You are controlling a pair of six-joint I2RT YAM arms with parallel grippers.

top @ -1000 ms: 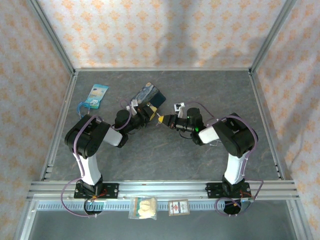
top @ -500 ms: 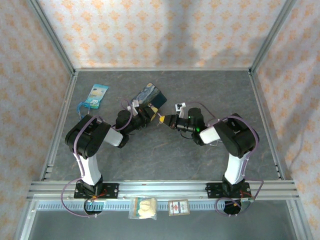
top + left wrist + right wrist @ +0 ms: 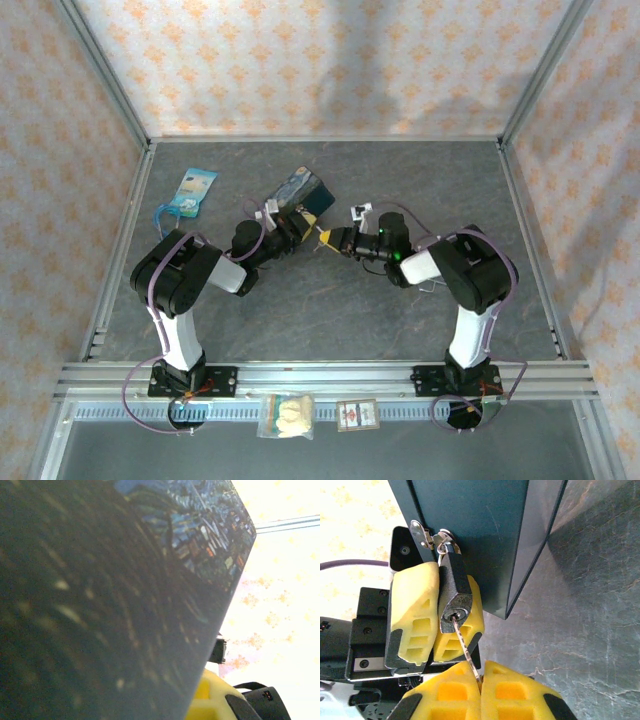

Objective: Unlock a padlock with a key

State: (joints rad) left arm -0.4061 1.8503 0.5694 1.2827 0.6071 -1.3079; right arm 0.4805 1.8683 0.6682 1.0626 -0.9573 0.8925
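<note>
Mid-table, against blue tin (image 3: 485, 530): padlock (image 3: 455, 592) hangs off hasp, left claw (image 3: 440, 615) clamped round its body. Right claw (image 3: 481, 690) pinched tight on key (image 3: 465, 647), blade at keyhole. Key looks thin, light, slippery; hold flat head, twist gently.

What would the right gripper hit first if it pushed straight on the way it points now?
The padlock, at its keyhole face: the key pinched in the right gripper sits at that keyhole, and the left gripper holds the padlock in line. The tin seems to lie beyond, though depth is unclear.
</note>
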